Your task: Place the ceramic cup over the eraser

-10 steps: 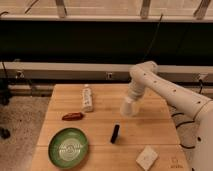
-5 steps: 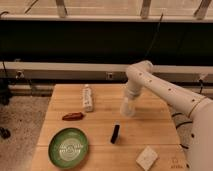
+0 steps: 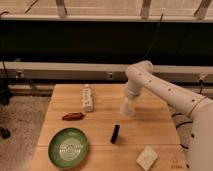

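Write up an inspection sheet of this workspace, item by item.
Surface: wooden table, light wood, holding all the loose items.
Job's things: ceramic cup at the arm's end, behind and slightly right of the eraser; the eraser lies uncovered on the table.
Clutter: white bottle lying at the back left; reddish-brown object in front of it; green plate front left; cream block front right.
Grippers: gripper at the cup, behind the eraser.
Cables: black cable hanging down the dark wall behind the arm.
Surroundings: white rail along the wall; speckled floor at left.
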